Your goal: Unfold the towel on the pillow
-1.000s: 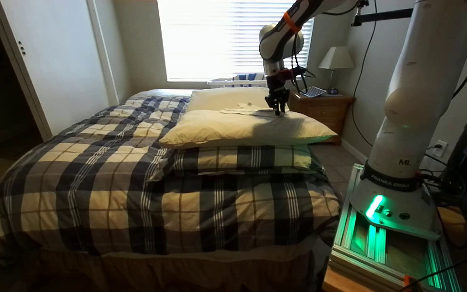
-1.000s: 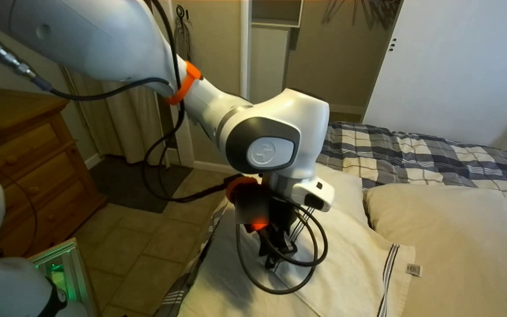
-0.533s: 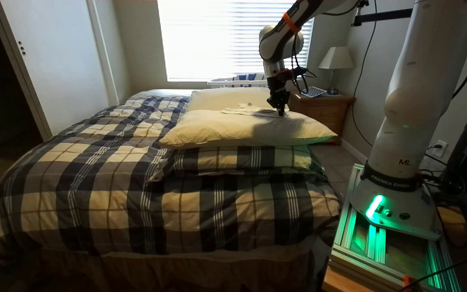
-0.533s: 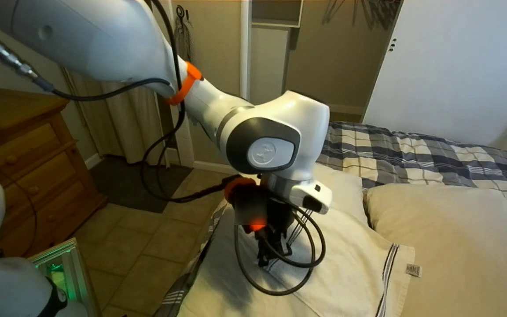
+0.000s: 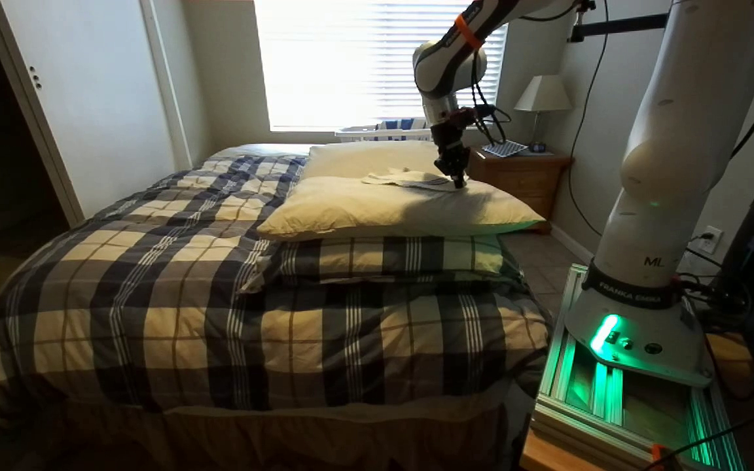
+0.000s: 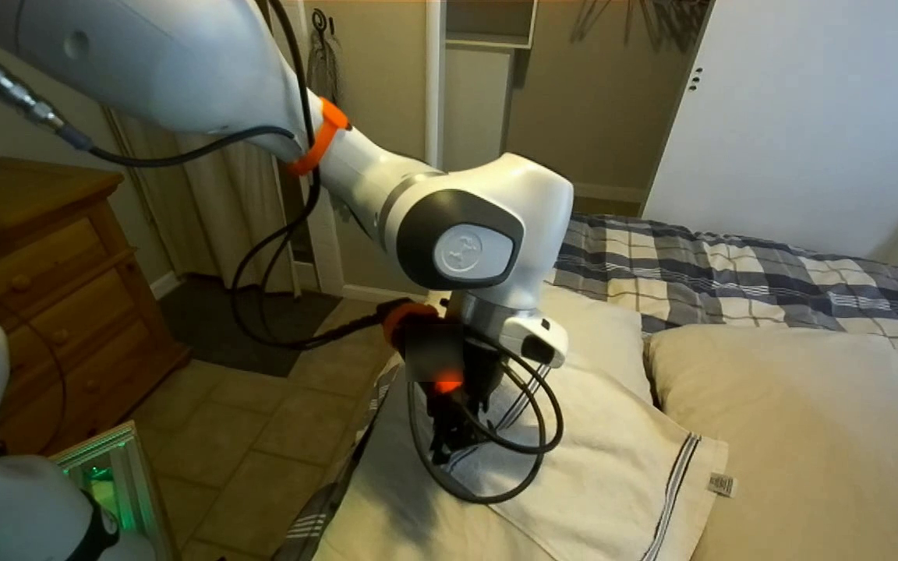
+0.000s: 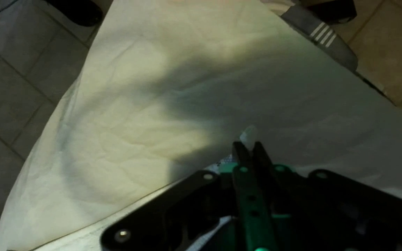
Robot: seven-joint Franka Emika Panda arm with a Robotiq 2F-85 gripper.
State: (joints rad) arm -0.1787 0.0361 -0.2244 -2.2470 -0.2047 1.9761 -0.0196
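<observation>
The cream pillow [image 5: 364, 206] lies on top of a plaid one at the bed's near edge; it also fills the wrist view [image 7: 127, 139]. The thin pale towel with dark stripes and a tag lies across it and onto a cream pillow behind, in both exterior views [image 5: 410, 178] [image 6: 605, 452]. My gripper [image 5: 459, 183], also in an exterior view [image 6: 443, 458], points down at the towel's edge near the pillow's robot-side end. In the wrist view the fingertips [image 7: 248, 144] are shut with a small pinch of towel [image 7: 248, 135] poking out between them. The cable hides part of the towel.
A further cream pillow [image 6: 792, 405] lies beside this one. The plaid bedcover [image 5: 220, 314] spreads over the bed. A nightstand [image 5: 521, 173] with a lamp [image 5: 542, 95] stands behind the arm. A wooden dresser [image 6: 51, 312] stands near the robot base.
The gripper closed on the towel's edge, then moved toward the pillow's robot-side end. The towel shifted slightly with it; its tag end moved a little and its edge lifted into a small ridge.
</observation>
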